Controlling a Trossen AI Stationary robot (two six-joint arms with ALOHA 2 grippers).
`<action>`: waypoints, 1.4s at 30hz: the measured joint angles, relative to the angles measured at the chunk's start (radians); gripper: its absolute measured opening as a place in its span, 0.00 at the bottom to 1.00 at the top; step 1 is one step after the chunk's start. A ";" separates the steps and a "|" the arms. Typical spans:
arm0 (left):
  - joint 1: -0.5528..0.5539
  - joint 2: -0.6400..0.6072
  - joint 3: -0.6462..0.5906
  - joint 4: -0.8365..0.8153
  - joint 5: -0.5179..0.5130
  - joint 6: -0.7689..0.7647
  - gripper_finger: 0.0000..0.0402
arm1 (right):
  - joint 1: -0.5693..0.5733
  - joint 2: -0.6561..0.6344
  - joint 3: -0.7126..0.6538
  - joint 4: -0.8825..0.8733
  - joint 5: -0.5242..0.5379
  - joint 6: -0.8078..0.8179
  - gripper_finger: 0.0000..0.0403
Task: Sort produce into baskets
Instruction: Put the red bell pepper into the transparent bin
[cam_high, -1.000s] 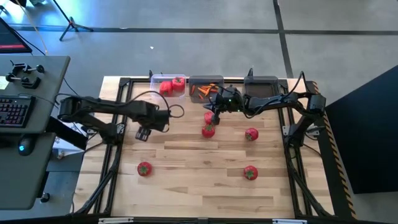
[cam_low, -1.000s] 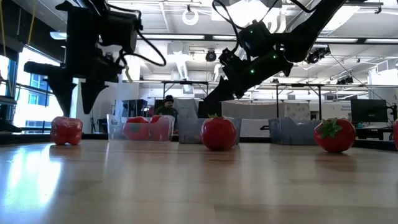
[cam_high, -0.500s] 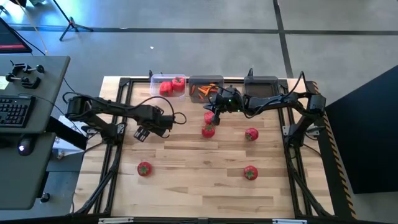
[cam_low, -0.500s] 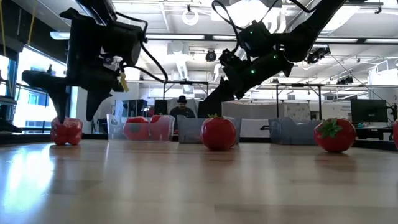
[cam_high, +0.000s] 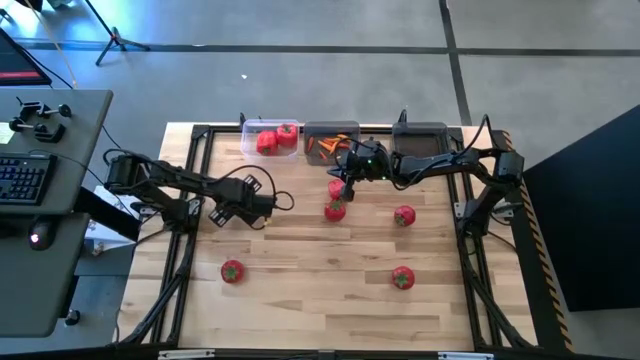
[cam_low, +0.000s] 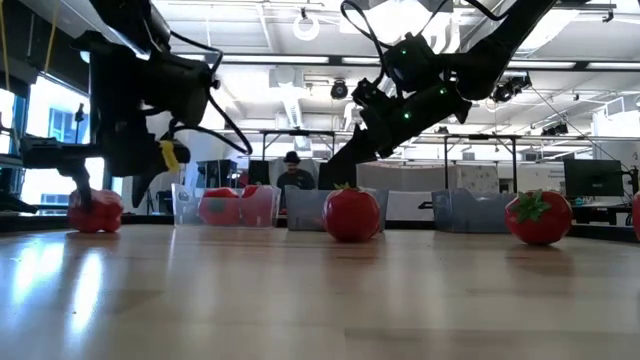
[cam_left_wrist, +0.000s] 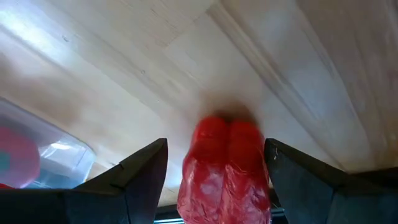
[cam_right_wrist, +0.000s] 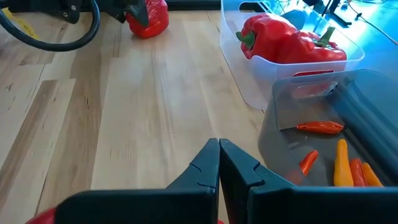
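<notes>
1. Our left pincer (cam_left_wrist: 214, 171) stands spread wide, its two dark fingers (cam_left_wrist: 140, 171) flanking a lumpy red bell pepper (cam_left_wrist: 225, 165) that lies on the pale wooden worktop (cam_high: 320, 250). The pepper sits between the fingers but is not yet gripped, and we judge its long axis runs roughly along the pincer's reach, so the fingers should close across its narrower width.

2. In the low view the same pepper (cam_low: 95, 211) rests on the worktop at the left pincer (cam_low: 85, 185). In the high view the left pincer (cam_high: 222, 212) is well apart from the right pincer, so the left arm is plainly the nearer one.

3. Just beside the pepper is the clear plastic basket (cam_left_wrist: 43, 149), already holding red bell peppers (cam_right_wrist: 292, 43); we judge that is where the pepper goes. Nothing stands between them.

4. Our right pincer (cam_right_wrist: 219, 163) is clenched and empty, hovering near the middle dark grey basket (cam_right_wrist: 348, 124) with its small orange and red chili peppers.

5. Round red tomatoes with green tops, such as one near the middle (cam_high: 335, 209), lie scattered on the worktop, clear of the left arm's path.
</notes>
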 joint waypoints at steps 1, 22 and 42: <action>0.001 0.000 0.000 0.000 -0.001 0.005 0.64 | 0.000 0.000 0.000 0.000 0.000 0.000 0.00; 0.155 0.000 0.000 -0.019 0.060 -0.065 0.64 | 0.000 0.000 0.000 0.000 -0.004 -0.001 0.00; 0.178 -0.022 0.000 -0.010 0.094 -0.076 0.37 | 0.000 0.000 0.000 -0.018 -0.006 -0.008 0.00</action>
